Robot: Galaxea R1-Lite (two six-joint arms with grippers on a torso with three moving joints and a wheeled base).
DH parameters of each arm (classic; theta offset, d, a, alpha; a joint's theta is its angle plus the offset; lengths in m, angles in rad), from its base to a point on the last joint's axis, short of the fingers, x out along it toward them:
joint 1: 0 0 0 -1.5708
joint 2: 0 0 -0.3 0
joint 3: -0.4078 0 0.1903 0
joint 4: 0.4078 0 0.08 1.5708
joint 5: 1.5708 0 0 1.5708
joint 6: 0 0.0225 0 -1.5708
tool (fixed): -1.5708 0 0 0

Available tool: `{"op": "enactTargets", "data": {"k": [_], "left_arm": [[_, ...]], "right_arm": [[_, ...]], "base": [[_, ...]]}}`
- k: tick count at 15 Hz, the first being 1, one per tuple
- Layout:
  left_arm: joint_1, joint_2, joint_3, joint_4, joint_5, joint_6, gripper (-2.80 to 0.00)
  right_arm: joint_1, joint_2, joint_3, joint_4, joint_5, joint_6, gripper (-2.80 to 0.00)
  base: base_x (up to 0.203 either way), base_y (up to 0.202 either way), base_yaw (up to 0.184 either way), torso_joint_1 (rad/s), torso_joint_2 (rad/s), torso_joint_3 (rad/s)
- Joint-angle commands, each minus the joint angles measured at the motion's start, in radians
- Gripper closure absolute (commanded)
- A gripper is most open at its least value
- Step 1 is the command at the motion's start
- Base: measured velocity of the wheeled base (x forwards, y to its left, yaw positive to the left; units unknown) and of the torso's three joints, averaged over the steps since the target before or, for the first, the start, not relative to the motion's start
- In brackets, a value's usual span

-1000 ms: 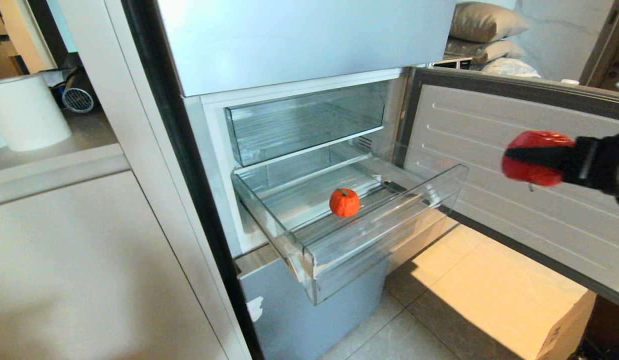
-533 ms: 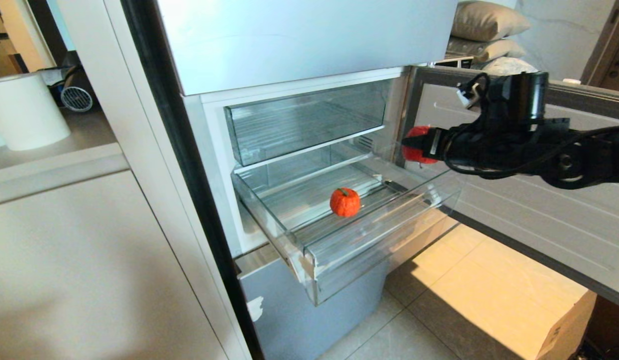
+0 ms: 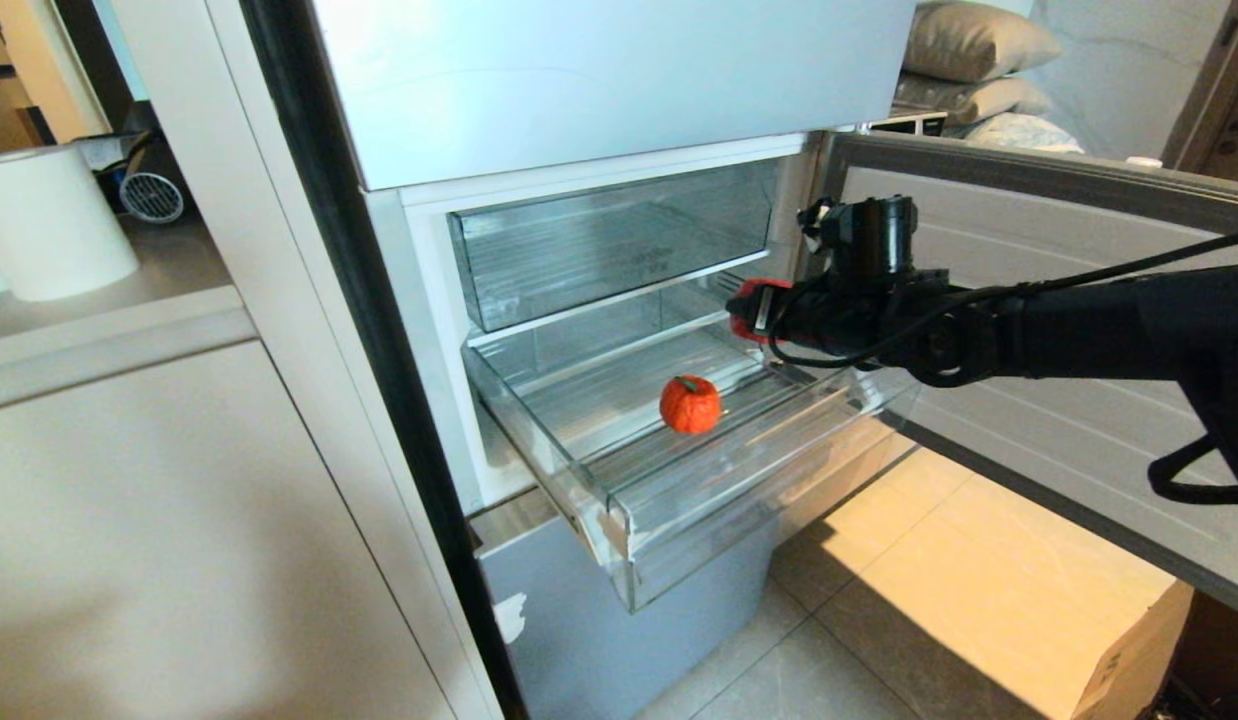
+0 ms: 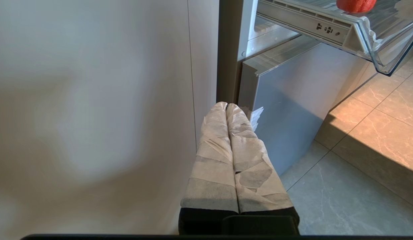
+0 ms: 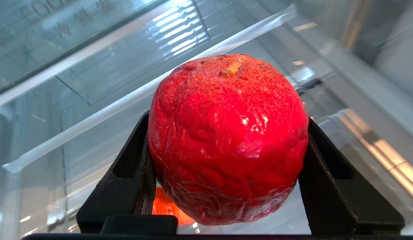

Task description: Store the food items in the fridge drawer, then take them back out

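Right tool [image 3: 749, 310] clamped on rough deep-red fruit [image 5: 228, 140] over clear ribbed plastic drawer [image 3: 779, 470]; lower beside orange-red fruit [image 3: 690, 404] before releasing. Left tool [image 4: 226, 108] together.

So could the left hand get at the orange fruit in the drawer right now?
Probably not as it stands: the left hand hangs shut, low beside the fridge, below the pulled-out drawer, while the orange fruit sits inside it.

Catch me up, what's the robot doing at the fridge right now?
The right gripper holds the deep red, rough-skinned round fruit between its black fingers, above the back right part of the pulled-out clear plastic fridge drawer. The orange-red round fruit with a dark stem already sits on the drawer's ribbed floor. The left gripper, fingers wrapped in white and pressed together, hangs idle low by the cabinet side.
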Motion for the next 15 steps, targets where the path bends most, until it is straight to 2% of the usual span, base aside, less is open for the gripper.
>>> {"op": "enactTargets", "data": {"k": [1,2,3,10,13,14,15], "left_arm": [[0.000,0.000,0.000,0.000,0.000,0.000,0.00],[0.000,0.000,0.000,0.000,0.000,0.000,0.00],[0.000,0.000,0.000,0.000,0.000,0.000,0.00],[0.000,0.000,0.000,0.000,0.000,0.000,0.00],[0.001,0.000,0.000,0.000,0.000,0.000,0.00],[0.000,0.000,0.000,0.000,0.000,0.000,0.00],[0.000,0.000,0.000,0.000,0.000,0.000,0.00]], "right_arm": [[0.006,0.086,-0.071,0.002,-0.005,-0.004,0.00],[0.006,0.099,-0.084,0.014,-0.006,-0.005,-0.98],[0.004,0.105,-0.090,0.019,-0.007,-0.005,-2.80],[0.007,0.072,-0.127,0.040,-0.025,-0.005,-2.80],[0.003,0.030,-0.123,0.086,-0.028,0.025,-2.80],[0.004,-0.020,-0.093,0.106,-0.028,0.037,-1.84],[0.005,-0.071,-0.052,0.132,-0.028,0.045,0.00]], "base": [[0.000,0.000,0.000,0.000,0.00,0.000],[0.000,0.000,0.000,0.000,0.00,0.000],[0.000,0.000,0.000,0.000,0.00,0.000],[0.000,0.000,0.000,0.000,0.00,0.000],[0.000,0.000,0.000,0.000,0.00,0.000],[0.000,0.000,0.000,0.000,0.00,0.000],[0.000,0.000,0.000,0.000,0.00,0.000]]}}
